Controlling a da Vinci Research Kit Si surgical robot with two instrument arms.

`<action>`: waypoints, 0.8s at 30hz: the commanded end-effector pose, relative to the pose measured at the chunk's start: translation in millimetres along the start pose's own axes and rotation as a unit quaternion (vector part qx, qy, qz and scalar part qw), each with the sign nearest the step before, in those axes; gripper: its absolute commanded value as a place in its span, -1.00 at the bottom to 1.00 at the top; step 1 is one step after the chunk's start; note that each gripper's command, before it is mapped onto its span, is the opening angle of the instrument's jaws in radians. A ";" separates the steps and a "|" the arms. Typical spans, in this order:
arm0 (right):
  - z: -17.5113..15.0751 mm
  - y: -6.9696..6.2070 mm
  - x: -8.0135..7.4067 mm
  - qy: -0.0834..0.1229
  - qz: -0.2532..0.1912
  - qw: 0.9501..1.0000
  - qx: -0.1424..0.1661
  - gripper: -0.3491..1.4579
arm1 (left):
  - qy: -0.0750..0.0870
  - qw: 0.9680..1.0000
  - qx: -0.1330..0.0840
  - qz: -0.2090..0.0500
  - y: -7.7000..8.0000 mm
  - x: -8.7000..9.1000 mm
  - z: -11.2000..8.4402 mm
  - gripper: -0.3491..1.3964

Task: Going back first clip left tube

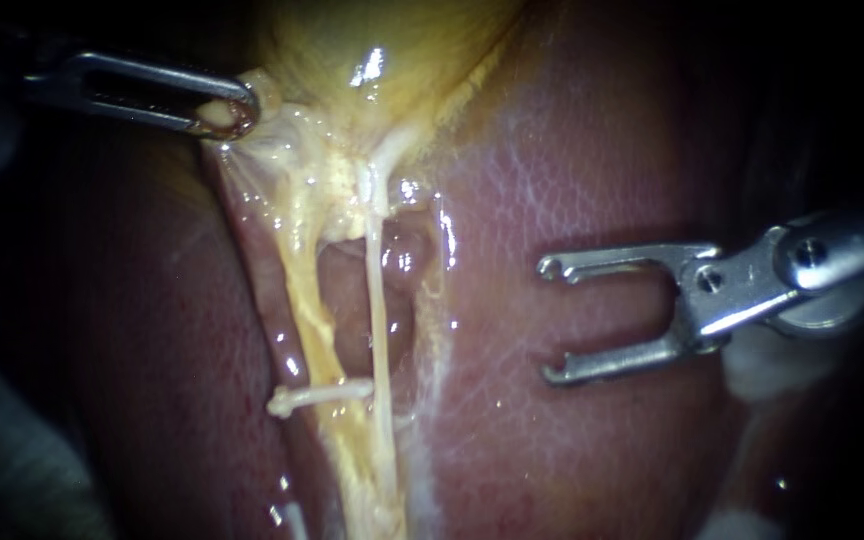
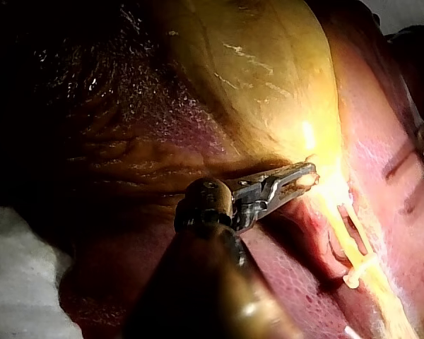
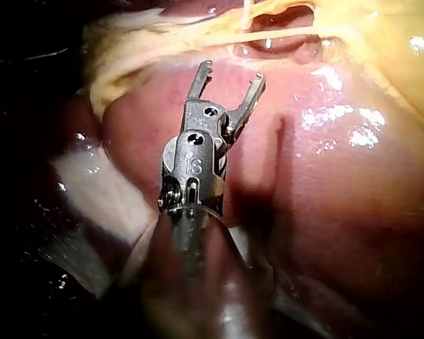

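Liver [image 1: 602, 150] fills the endoscope view; the left wrist view shows more of the gallbladder [image 2: 268, 78] body. Right instrument [image 1: 552, 320] at 3 o'clock: end effector wide open, empty, over bare liver, well clear of the tubes. Left instrument [image 1: 232, 112] at 10 o'clock: end effector clamped on gallbladder neck. Clip [image 1: 320, 395] crosses left tube [image 1: 302, 290] at 7 o'clock.

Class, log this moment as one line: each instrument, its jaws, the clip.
left instrument: jaws shut on gallbladder | right instrument: jaws open, empty, over liver | clip: on left tube
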 end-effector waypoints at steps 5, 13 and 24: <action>0.1 0.0 -0.1 0.001 0.000 1.000 0.000 -0.06 | 0.003 1.000 0.004 0.004 -0.7 -1.0 1.6 -1.00; 0.1 0.0 -0.1 -0.001 0.000 1.000 0.000 -0.06 | -0.003 1.000 0.002 0.010 -2.6 -2.2 6.3 -1.00; 0.1 0.0 -0.1 -0.001 0.000 1.000 0.001 -0.06 | -0.012 1.000 0.000 0.014 -3.0 -3.1 9.0 -1.00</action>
